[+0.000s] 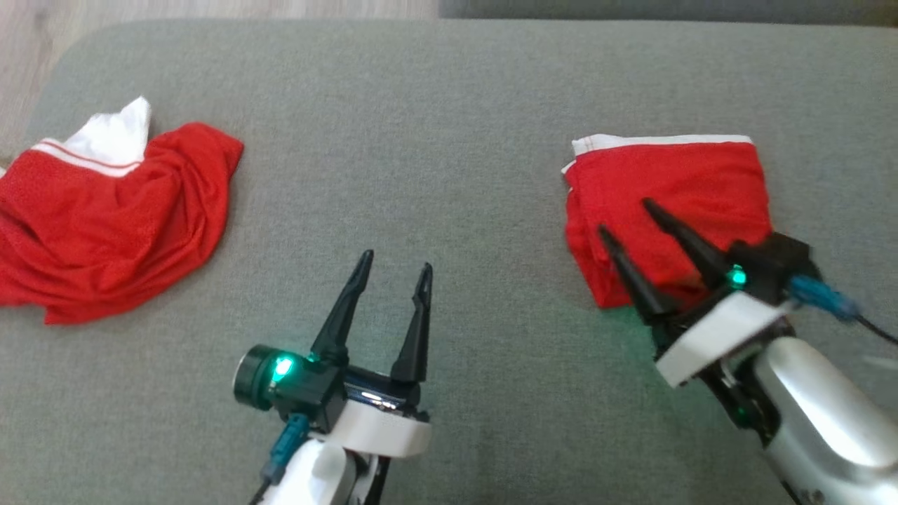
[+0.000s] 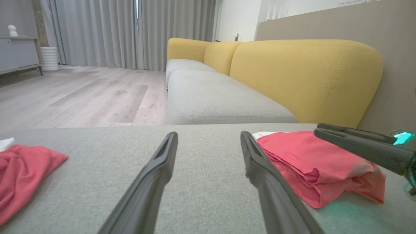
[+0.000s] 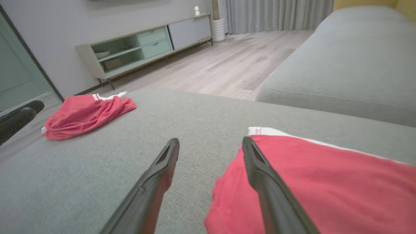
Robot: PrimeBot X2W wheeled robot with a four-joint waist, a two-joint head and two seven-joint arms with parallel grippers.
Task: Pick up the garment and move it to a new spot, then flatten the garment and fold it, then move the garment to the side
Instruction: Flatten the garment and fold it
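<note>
From the head camera: folded red mesh garment with a white waistband point(image 1: 673, 189) on the right part of a broad grey woven cushion top point(image 1: 435, 140). Long axis left to right, white band along the far edge, stacked folds toward the near left corner. Over that corner, the right gripper point(image 1: 624, 217), dark fingers spread wide and angled up-left, pinching nothing; contact with the cloth not clear from here. Near the lower middle, the left gripper point(image 1: 396, 261), likewise spread wide, above bare grey fabric, well apart from both garments. Far left, a second, crumpled red garment with white trim point(image 1: 119, 224), untouched.

From the left wrist: own two fingers parted over the grey surface, nothing between them. To the right, the folded garment with its layered edge facing the camera, and the right gripper's fingers reaching in just above its top. Behind, a grey sofa seat with mustard-yellow back cushions point(image 2: 305, 74), pale wood floor point(image 2: 81, 94) and grey curtains point(image 2: 130, 32).

From the right wrist: fingers wide apart, one over bare grey fabric, the other over the red cloth's near edge. Cloth flat, not gripped. Beyond, the crumpled garment and a low pale sideboard point(image 3: 143, 48).
</note>
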